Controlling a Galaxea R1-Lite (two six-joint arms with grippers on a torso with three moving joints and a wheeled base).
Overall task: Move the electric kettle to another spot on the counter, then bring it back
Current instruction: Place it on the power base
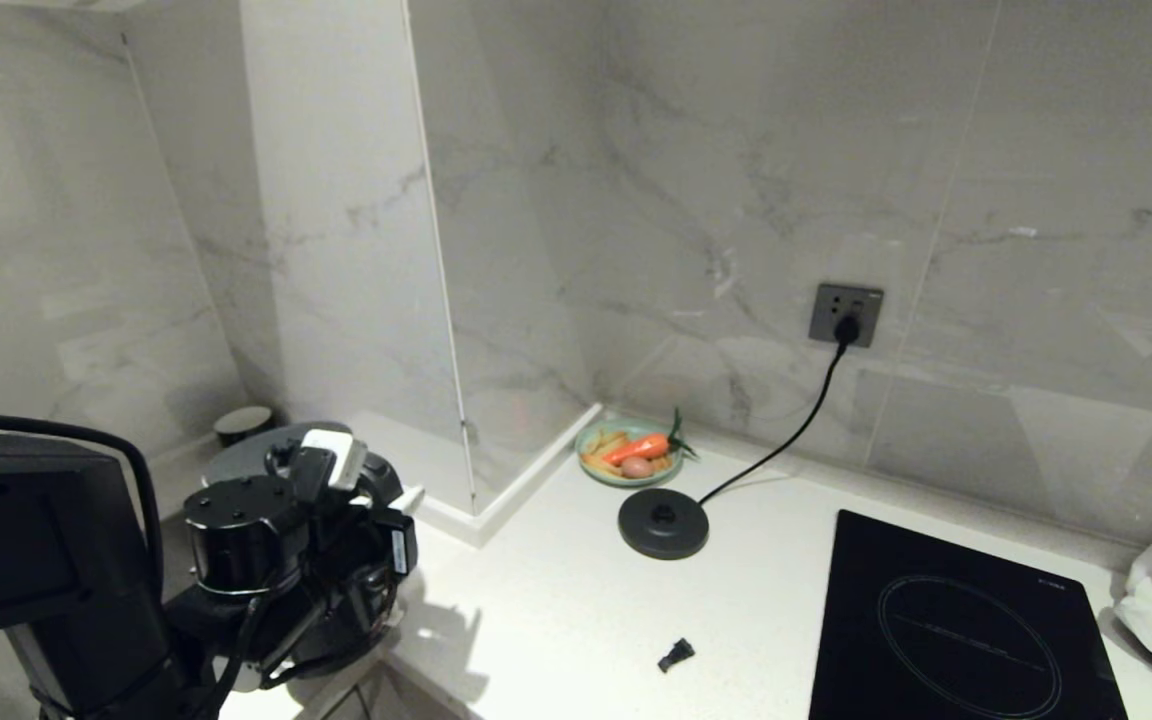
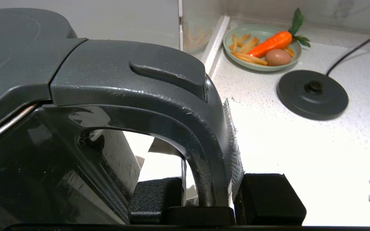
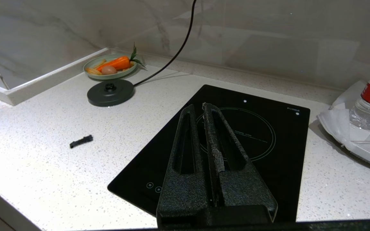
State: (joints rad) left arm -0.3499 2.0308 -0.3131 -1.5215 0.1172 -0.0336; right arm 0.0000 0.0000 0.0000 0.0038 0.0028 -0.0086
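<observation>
Fingers (image 2: 265, 197) of the left hand (image 2: 209, 199) stand clamped on the loop handle (image 2: 185, 128) of the electric kettle (image 2: 43, 154), one pad inside the loop and the other against the handle's outer edge, with only the handle's thickness between them. In the left wrist view the kettle fills the near side: its flat grey lid (image 2: 8, 54) and the raised thumb tab (image 2: 169, 72) on top of the handle sit just above the hand. In the head view the left hand (image 1: 336, 560) and its arm cover most of the kettle at the tabletop's left front corner; part of the lid (image 1: 236, 462) shows behind the wrist. Whether the kettle's bottom rests on the tabletop (image 1: 556, 610) cannot be told.

The round corded base (image 1: 663, 523) lies well apart from the kettle, toward the wall, with its cable running up to the wall socket (image 1: 845, 314). Just behind the base sits a green plate (image 1: 596, 465) holding a carrot (image 1: 636, 448), an egg and fries. A small black piece (image 1: 676, 655) lies on the tabletop in front of the base, beside the induction hob (image 1: 956, 630).

The right hand (image 3: 201, 109) hangs over the hob with its fingers pressed together, holding nothing.
</observation>
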